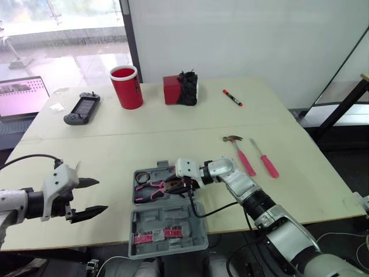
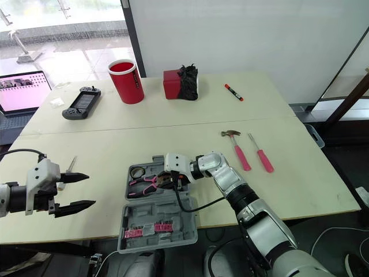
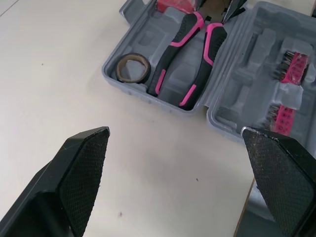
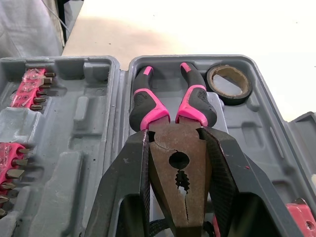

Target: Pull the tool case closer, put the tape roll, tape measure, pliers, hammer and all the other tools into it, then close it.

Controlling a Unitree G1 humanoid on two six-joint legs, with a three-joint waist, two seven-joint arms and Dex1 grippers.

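Note:
The grey tool case (image 1: 173, 219) lies open at the table's front edge, its lid nearest me and holding pink bit strips (image 1: 158, 235). In its tray lie a dark tape roll (image 1: 142, 177) and pink-handled pliers (image 1: 151, 189). My right gripper (image 1: 174, 186) is shut on the pliers' metal head (image 4: 178, 173), with a finger pressed to each side. My left gripper (image 1: 97, 196) hovers open over bare table left of the case, nothing between its fingers (image 3: 84, 163). A pink-handled hammer (image 1: 239, 151) and screwdriver (image 1: 265, 158) lie on the table right of the case.
At the back stand a red cup (image 1: 127, 86) and a red box with a black bundle (image 1: 180, 89). A red marker (image 1: 232, 97) lies back right, a game controller (image 1: 82, 108) back left. A laptop (image 1: 20, 95) sits beyond the table's left edge.

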